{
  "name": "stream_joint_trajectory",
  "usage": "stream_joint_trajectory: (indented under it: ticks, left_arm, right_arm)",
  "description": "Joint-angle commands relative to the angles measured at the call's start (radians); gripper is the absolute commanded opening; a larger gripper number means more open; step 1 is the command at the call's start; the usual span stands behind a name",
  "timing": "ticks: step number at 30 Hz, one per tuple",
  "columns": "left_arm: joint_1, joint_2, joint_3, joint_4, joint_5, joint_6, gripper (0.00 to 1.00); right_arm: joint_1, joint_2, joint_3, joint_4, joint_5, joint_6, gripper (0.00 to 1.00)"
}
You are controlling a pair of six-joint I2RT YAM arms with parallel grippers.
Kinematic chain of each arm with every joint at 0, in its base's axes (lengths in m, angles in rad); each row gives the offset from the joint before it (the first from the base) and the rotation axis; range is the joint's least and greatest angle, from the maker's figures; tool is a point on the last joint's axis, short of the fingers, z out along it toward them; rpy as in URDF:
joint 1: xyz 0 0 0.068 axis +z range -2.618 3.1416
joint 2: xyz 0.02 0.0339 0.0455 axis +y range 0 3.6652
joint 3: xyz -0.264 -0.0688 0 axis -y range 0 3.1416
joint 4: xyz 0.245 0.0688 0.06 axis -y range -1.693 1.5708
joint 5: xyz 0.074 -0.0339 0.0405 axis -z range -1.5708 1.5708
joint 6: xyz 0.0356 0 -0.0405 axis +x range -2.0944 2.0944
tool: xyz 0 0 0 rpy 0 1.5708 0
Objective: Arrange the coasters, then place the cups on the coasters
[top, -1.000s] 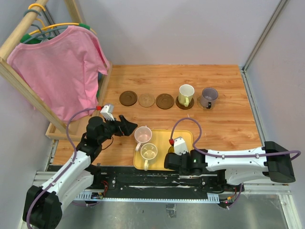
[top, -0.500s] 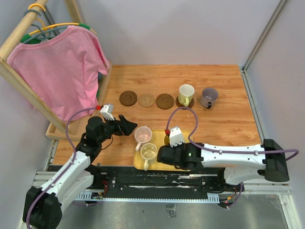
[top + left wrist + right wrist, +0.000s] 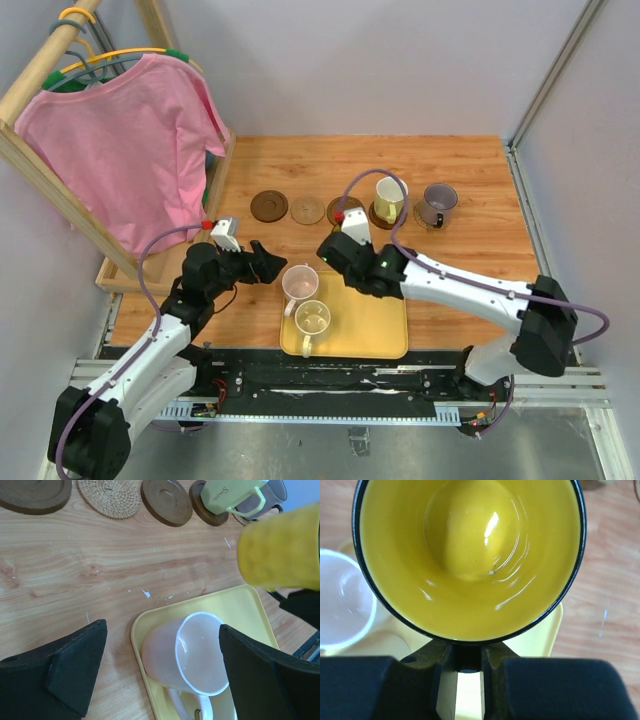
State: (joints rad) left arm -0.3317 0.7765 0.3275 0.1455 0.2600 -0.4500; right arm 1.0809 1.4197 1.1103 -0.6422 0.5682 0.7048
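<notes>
Swung in from the near side of the yellow tray [image 3: 380, 322], my right end effector [image 3: 464, 656] hangs over its far edge, clamped on the amber cup [image 3: 470, 555]. The bare dark coaster [image 3: 166, 501] lies just beyond, straight ahead. My left end effector [image 3: 270, 265], spread wide, sits farther off.

The amber-yellow cup [image 3: 470, 555] gleams glossy gold inside, with a thin dark rim. The pale pink cup [image 3: 185, 652] looks milky and translucent, and the tray [image 3: 235, 610] is bright yellow. Then a dark brown coaster [image 3: 32, 490], a woven tan coaster [image 3: 111, 497] and a ringed brown coaster [image 3: 166, 501]. The table [image 3: 75, 565] shows warm orange wood grain.
</notes>
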Motion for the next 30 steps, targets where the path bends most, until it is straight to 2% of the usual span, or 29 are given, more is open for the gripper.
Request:
stream_joint_trajectory:
  ticks: [1, 9, 17, 30]
  left_arm:
    - [-0.008, 0.017, 0.025, 0.036, -0.010, 0.021, 0.97]
    - [-0.007, 0.027, 0.039, 0.011, -0.058, 0.046, 0.97]
    - [-0.009, 0.064, 0.030, 0.032, -0.057, 0.043, 0.97]
    - [-0.008, 0.106, 0.034, 0.047, -0.041, 0.040, 0.97]
  right_arm:
    - [-0.079, 0.099, 0.127, 0.118, -0.017, -0.161, 0.01]
    - [-0.226, 0.271, 0.287, 0.162, -0.107, -0.252, 0.01]
    - [-0.310, 0.443, 0.446, 0.166, -0.162, -0.305, 0.01]
    - [-0.393, 0.603, 0.569, 0.131, -0.199, -0.261, 0.01]
